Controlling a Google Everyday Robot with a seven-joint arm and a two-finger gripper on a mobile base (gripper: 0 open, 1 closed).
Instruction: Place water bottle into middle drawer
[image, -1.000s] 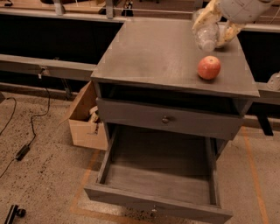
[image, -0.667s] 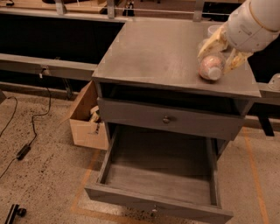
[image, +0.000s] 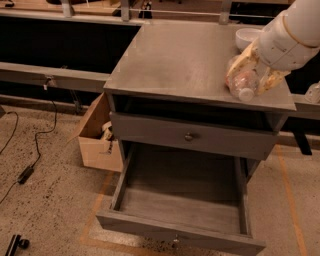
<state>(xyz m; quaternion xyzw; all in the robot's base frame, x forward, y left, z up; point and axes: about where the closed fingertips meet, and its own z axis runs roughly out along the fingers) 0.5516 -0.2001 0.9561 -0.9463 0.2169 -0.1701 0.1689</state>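
Observation:
My gripper (image: 251, 75) is at the front right of the cabinet top (image: 175, 60), shut on the water bottle (image: 240, 82). The bottle is clear and crinkled, and its white cap (image: 246, 94) points down toward the front edge. A reddish patch shows through the bottle; the apple itself is hidden behind my hand. The middle drawer (image: 180, 200) is pulled wide open below, and its grey inside is bare. It lies lower and nearer to the camera than the bottle.
The upper drawer (image: 190, 136) with a round knob is shut. A white bowl (image: 247, 36) stands at the back right of the top. An open cardboard box (image: 97, 135) stands left of the cabinet. Cables (image: 30, 160) lie on the floor at left.
My arm has come down and forward from the back right with the bottle. It now covers the spot where the apple showed.

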